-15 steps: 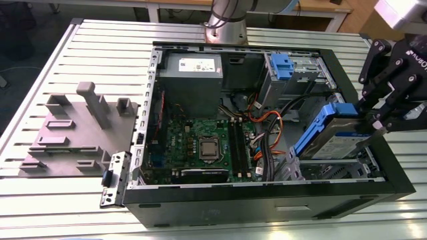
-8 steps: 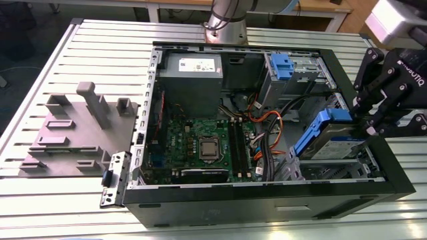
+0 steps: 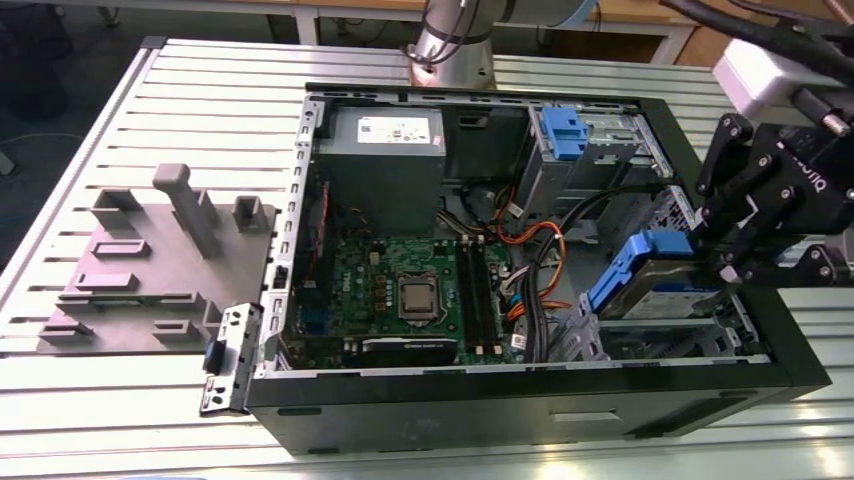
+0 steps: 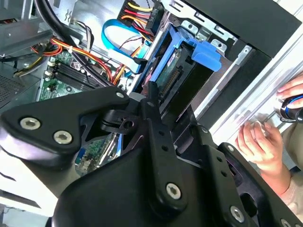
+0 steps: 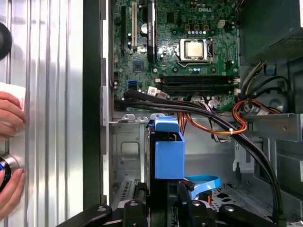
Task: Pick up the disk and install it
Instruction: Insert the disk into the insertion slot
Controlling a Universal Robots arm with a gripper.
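The disk (image 3: 657,292), a silver drive in a bright blue carrier, sits tilted in the drive bay at the case's corner on the exterior view's right. My gripper (image 3: 703,255) is shut on it from that side. In the second wrist view the black fingers (image 4: 152,101) clamp the disk (image 4: 176,75) at its end, with the blue carrier tab beyond them. The first wrist view shows the carrier of the disk (image 5: 169,153) standing between my gripper's (image 5: 163,201) fingers, above the metal bay.
The open computer case (image 3: 534,405) holds a motherboard (image 3: 400,290), a grey power supply (image 3: 380,135), orange and black cables (image 3: 534,235) and another blue carrier (image 3: 561,130). A grey fixture (image 3: 147,260) lies on the table. A person's hands (image 4: 262,142) rest beside the case.
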